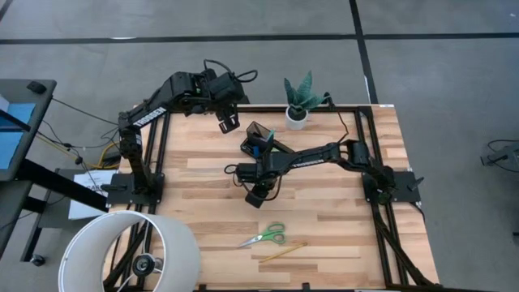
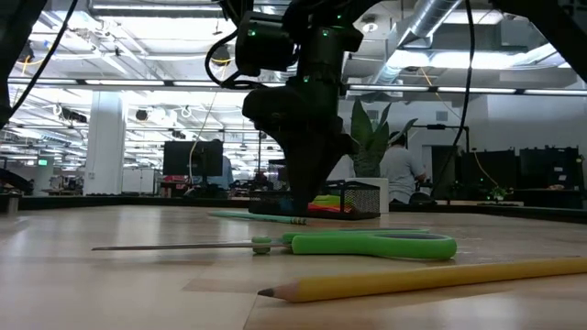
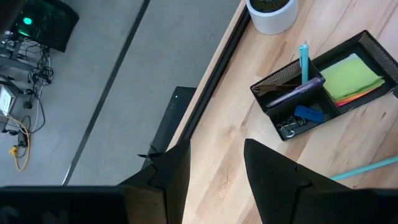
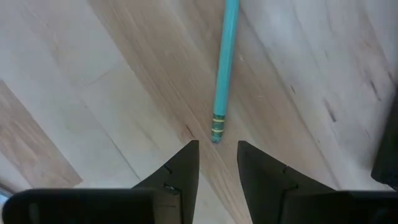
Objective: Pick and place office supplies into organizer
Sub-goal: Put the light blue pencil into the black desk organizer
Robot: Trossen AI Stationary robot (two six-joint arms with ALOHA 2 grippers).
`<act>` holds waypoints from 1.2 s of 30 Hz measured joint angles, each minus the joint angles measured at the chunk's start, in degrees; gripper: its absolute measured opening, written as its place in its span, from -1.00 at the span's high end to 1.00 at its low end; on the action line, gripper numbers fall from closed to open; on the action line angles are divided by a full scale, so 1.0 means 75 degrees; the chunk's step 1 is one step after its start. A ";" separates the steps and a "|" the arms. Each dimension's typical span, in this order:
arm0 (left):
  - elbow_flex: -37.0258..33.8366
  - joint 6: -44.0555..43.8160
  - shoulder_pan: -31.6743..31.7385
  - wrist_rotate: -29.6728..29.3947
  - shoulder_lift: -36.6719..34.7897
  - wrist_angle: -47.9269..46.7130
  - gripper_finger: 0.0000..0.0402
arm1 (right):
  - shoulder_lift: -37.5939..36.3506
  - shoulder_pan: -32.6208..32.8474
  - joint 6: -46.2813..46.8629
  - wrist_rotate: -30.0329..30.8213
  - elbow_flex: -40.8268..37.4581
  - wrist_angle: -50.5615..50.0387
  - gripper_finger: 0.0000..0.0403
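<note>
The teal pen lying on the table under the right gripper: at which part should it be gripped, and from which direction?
Grip the teal pen across its thin shaft, a little up from the banded end, coming straight down from above. It lies flat on the bare wooden table, so only its sides are free. The right gripper is open just off that end; its fingers would probably need to straddle the shaft crosswise.

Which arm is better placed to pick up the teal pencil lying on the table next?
The right. The right gripper hangs open just above the teal pencil, its end before the fingers. The left gripper waits open near the table's far edge, to the left of the organizer.
</note>
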 joint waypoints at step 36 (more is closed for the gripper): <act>0.0000 0.0027 0.0009 -0.0012 0.0000 -0.0001 0.28 | 0.0230 0.0168 0.0204 0.0076 -0.0475 0.0230 0.49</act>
